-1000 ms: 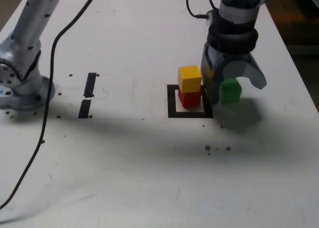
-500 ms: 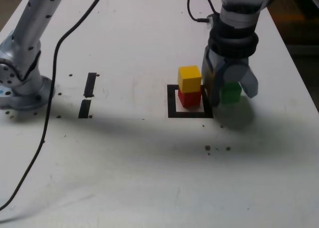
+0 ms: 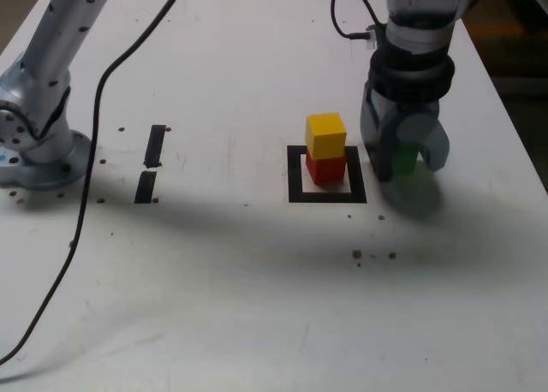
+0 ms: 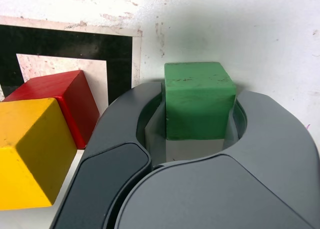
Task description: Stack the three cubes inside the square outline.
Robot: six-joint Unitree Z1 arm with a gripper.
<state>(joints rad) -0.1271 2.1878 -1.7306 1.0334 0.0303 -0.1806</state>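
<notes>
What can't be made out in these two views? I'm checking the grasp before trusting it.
- Green cube: exterior view, mostly hidden by the gripper; whether it has left the table is unclear.
- Red cube: its top is covered by the yellow cube.
- Square outline: wrist view, cut off by the frame edge and cubes.

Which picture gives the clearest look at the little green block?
The wrist view. There the green block fills the middle of the picture, squeezed between the dark halves of the tool. In the exterior view, only a sliver of green peeks out behind the tool, beside the square outline.
</notes>
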